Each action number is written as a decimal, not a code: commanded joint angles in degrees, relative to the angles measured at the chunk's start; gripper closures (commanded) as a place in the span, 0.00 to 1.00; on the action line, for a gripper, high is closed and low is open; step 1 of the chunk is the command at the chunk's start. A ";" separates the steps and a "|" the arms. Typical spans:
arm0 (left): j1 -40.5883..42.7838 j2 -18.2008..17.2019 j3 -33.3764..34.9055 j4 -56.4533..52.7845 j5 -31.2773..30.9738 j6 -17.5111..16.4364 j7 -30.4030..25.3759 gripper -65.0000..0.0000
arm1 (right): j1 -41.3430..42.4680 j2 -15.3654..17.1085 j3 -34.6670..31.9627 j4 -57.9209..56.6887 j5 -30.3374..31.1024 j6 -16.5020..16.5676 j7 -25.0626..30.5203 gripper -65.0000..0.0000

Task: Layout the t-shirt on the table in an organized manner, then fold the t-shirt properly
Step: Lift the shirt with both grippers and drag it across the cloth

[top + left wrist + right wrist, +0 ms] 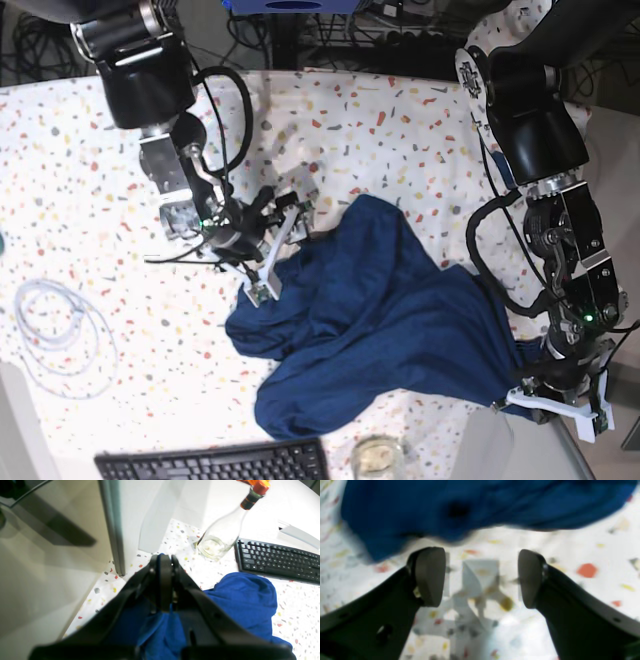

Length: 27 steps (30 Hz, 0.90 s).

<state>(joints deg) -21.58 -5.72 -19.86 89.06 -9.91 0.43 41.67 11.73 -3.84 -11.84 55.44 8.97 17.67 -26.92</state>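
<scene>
Black keyboard (280,561) keycaps: I can see pale legends but can't read any of them
Clear glass bottle with orange cap (226,531): I find no readable label
Elsewhere: I make out no text, brand or number

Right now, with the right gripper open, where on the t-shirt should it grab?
Probably the loose edge of the t-shirt nearest the right gripper, coming from that side. The fabric bunches there just past the open fingers, while the left gripper pinches the opposite end.
</scene>
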 commanded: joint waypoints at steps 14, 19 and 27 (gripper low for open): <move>0.09 -0.48 0.30 1.45 -0.24 -0.03 -1.71 1.00 | 4.05 -3.77 -0.25 -3.62 0.04 0.57 0.41 0.42; 0.00 -0.48 0.21 1.45 -0.24 -0.03 -1.71 1.00 | 3.97 -3.59 -0.25 -3.70 0.04 0.66 0.32 1.00; 4.84 0.84 -0.06 11.65 -0.33 -0.03 -1.63 1.00 | -7.02 -0.87 -0.08 14.67 -0.05 6.90 -7.59 1.00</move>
<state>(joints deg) -15.68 -4.84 -19.86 99.46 -10.07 0.60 41.67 3.62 -4.47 -12.05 69.17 8.38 24.21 -35.46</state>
